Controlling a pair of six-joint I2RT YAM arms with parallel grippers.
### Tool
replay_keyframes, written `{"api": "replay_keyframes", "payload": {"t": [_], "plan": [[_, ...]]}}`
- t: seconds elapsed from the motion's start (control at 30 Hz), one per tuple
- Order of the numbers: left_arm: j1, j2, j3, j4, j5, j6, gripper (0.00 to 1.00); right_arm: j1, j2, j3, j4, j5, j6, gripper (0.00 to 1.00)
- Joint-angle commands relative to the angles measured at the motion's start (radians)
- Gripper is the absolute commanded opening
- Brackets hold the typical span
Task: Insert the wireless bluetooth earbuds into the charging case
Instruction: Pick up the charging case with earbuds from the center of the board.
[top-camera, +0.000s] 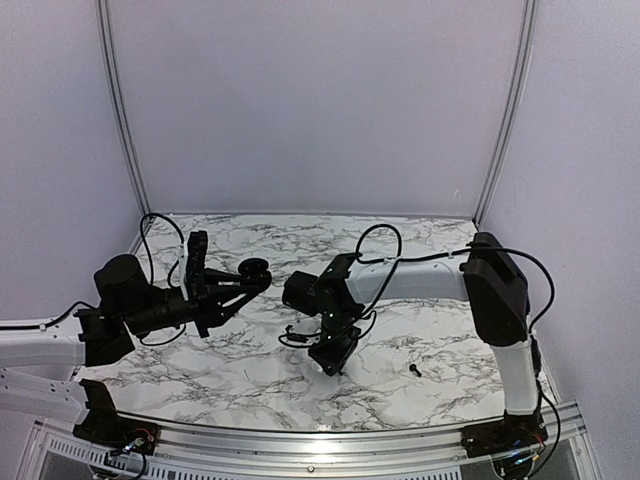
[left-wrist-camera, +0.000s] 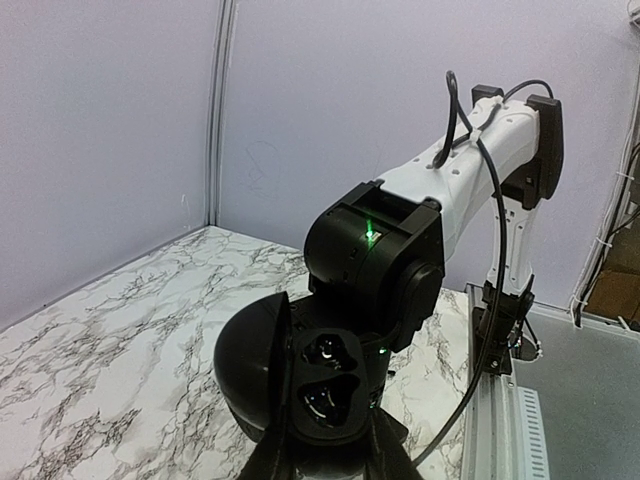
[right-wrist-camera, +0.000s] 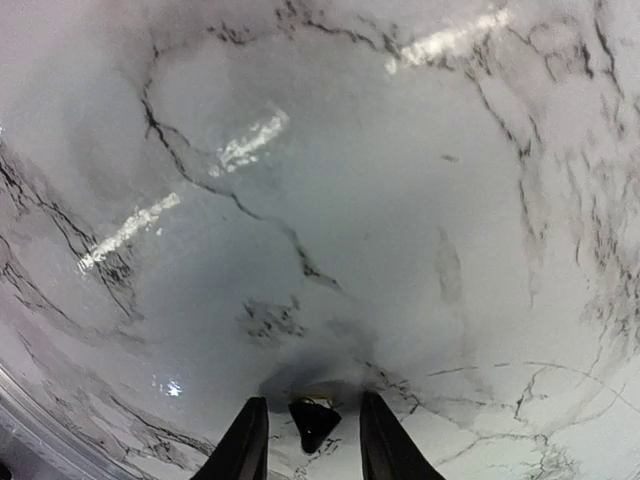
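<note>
Black earbud (right-wrist-camera: 314, 424) lies on the marble table (right-wrist-camera: 400, 200), mid-table toward the near edge, blunt end away from the wrist and tapering toward it. Right gripper (right-wrist-camera: 312, 400) points down, fingers apart, bud between them and untouched. Second black earbud (top-camera: 415, 370) lies toward the near right corner. Left gripper (top-camera: 245, 278), held level above the table, is clamped on the open charging case (left-wrist-camera: 325, 395).

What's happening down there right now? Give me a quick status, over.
Left jaws shut on open charging case, held up. Right jaws apart around one black earbud on table. Another black earbud lies loose. Nothing blocking.
</note>
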Motion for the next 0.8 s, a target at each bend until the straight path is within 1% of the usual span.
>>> {"api": "replay_keyframes", "payload": {"t": [0.0, 0.23, 0.43, 0.5, 0.63, 0.77], "plan": [[0.005, -0.026, -0.006, 0.004, -0.005, -0.005, 0.0, 0.024, 0.05, 0.074, -0.045, 0.046, -0.004, 0.3], [0.005, -0.037, -0.013, 0.0, -0.006, -0.003, 0.0, 0.031, 0.067, 0.09, -0.083, 0.066, -0.006, 0.22], [0.006, -0.034, -0.014, -0.002, -0.009, 0.0, 0.0, 0.032, 0.065, 0.089, -0.1, 0.067, -0.009, 0.21], [0.005, -0.035, -0.014, -0.002, -0.011, 0.0, 0.0, 0.034, 0.065, 0.091, -0.099, 0.064, -0.012, 0.19], [0.005, -0.033, -0.015, -0.004, -0.017, 0.0, 0.0, 0.034, 0.053, 0.092, -0.084, 0.05, -0.015, 0.11], [0.005, -0.027, -0.018, -0.002, -0.024, 0.008, 0.0, 0.033, 0.016, 0.082, -0.036, 0.029, -0.012, 0.09]]}}
